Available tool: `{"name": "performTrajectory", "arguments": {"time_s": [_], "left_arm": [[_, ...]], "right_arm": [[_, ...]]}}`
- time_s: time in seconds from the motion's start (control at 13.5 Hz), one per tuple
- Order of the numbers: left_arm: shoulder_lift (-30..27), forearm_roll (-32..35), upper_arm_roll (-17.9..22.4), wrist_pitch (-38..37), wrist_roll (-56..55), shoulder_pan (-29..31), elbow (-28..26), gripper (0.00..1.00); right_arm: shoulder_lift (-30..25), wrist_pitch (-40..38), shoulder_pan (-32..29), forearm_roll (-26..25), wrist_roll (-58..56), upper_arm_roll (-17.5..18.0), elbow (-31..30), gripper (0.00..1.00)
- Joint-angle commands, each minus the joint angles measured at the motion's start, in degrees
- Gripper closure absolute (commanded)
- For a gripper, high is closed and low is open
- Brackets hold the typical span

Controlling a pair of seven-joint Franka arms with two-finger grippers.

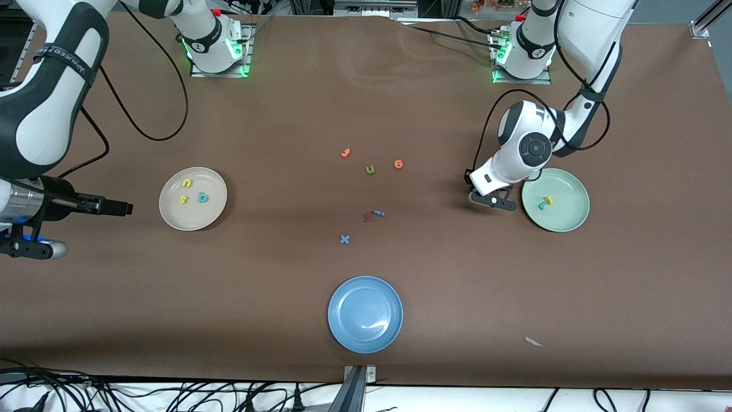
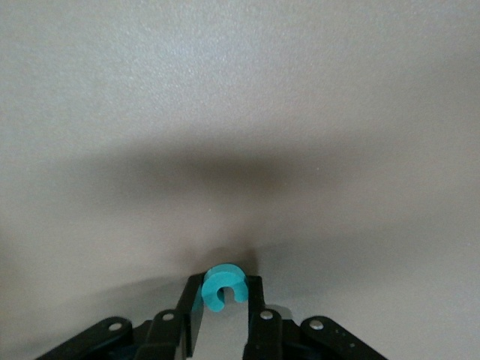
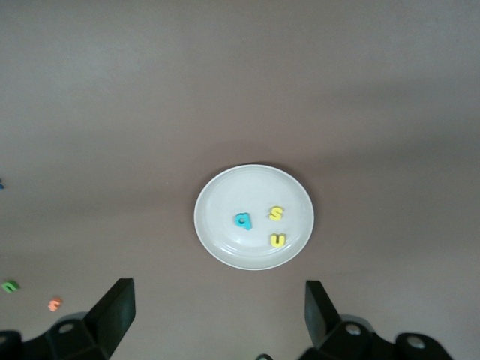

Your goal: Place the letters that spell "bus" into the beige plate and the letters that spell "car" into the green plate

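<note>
Blue plate (image 1: 365, 313) sits unused at the table's front edge while the left gripper (image 2: 223, 319) pinches the teal "c" (image 2: 222, 286) (light, squashy foam) by its outer edges; the right gripper (image 3: 217, 311) waits agape.

You see the beige plate (image 1: 193, 198) toward the right arm's end of the table, holding a yellow "u" (image 1: 186, 183), a yellow "s" (image 1: 183, 199) and a teal "b" (image 1: 202, 197). The green plate (image 1: 555, 199) holds a yellow "a" (image 1: 548, 200) touching a teal "r" (image 1: 541, 205). The teal "c" (image 2: 223, 286) sits pinched in the left pincer (image 2: 223, 319), just beside that plate.
</note>
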Motion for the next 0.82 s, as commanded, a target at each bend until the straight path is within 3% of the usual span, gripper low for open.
{"name": "performTrajectory", "arguments": {"time_s": [0.0,0.15,0.37,0.45,0.59,0.74], "left_arm": [[-5.40,4.12,0.06,-5.28,0.76,2.19,0.34,0.97],[-8.48,9.05,0.23,-6.61,0.84,5.09,0.43,0.97],[-10.60,10.74,0.41,-8.99,5.04,9.66,0.43,0.95],[-10.61,10.74,0.67,-9.08,8.11,11.42,0.43,0.92],[-10.08,10.74,2.77,-8.99,13.13,13.10,0.17,0.89],[-9.11,10.74,4.53,-8.38,14.72,13.37,0.17,0.87]], "right_arm": [[-1.47,-1.83,-7.00,-6.79,1.78,11.13,4.69,0.00],[-3.67,-1.39,-11.92,-13.11,2.39,21.06,4.69,0.00],[-7.18,0.36,-18.34,-27.51,4.40,37.75,4.34,0.00],[-8.32,1.50,-19.05,-29.39,5.03,39.89,3.65,0.00],[-11.31,4.91,-19.24,-29.41,5.03,40.09,-2.13,0.00],[-18.58,14.02,-19.24,-29.67,5.03,40.44,-15.01,0.00]]}}
